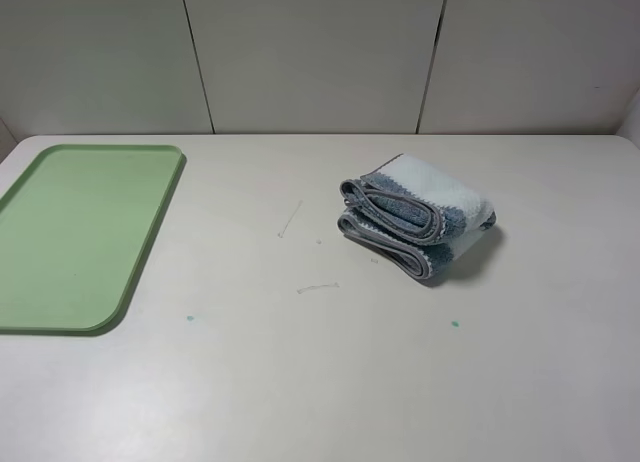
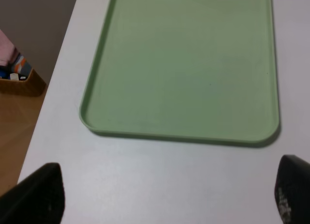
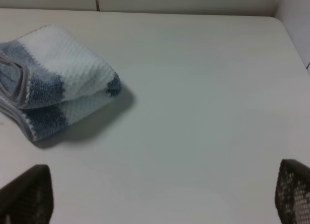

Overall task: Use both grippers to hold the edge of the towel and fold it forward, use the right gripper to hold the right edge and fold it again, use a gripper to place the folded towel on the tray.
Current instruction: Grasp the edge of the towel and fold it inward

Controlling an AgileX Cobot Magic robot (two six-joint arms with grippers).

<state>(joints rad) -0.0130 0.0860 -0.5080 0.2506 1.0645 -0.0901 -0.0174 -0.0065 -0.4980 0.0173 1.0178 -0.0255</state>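
The towel, slate-blue and white striped with a grey hem, lies folded in a thick bundle right of the table's middle. It also shows in the right wrist view. The light-green tray lies bare at the table's left edge, and also shows in the left wrist view. Neither arm shows in the high view. My left gripper is open, its fingertips spread wide over the table just short of the tray. My right gripper is open and empty, a short way from the towel.
The white table has a few small specks and scratches near its middle. A wall of pale panels runs along the back edge. Past the table's left edge, a brown box stands on the floor.
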